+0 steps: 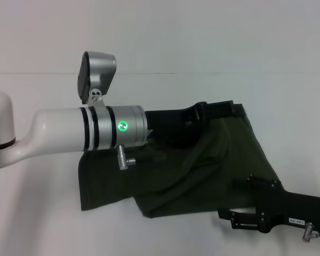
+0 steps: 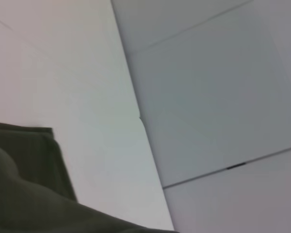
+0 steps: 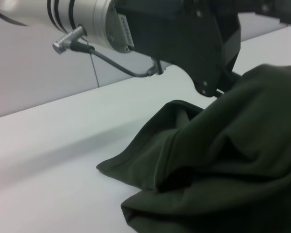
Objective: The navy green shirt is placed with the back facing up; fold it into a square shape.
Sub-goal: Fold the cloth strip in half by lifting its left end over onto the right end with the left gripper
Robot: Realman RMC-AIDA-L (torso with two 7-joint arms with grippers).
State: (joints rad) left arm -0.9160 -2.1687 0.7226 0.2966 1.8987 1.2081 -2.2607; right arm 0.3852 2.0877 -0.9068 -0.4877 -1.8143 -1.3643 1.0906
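Note:
The navy green shirt (image 1: 202, 170) lies plain side up on the white table (image 1: 42, 213), bunched and partly lifted. My left gripper (image 1: 236, 110) reaches across from the left and is opening at the shirt's far right edge, which is still raised so the cloth drapes down. The right wrist view shows that gripper (image 3: 218, 87) at the cloth, with the shirt (image 3: 223, 160) folded over itself below it. The left wrist view shows a corner of the shirt (image 2: 19, 194). My right gripper (image 1: 228, 200) is at the shirt's near right corner, pointing left, low over the table.
The left arm's white and silver forearm (image 1: 101, 128) spans the left half of the head view, above the shirt's left part. The table's far edge (image 1: 229, 73) meets a pale wall. Bare table lies left of and in front of the shirt.

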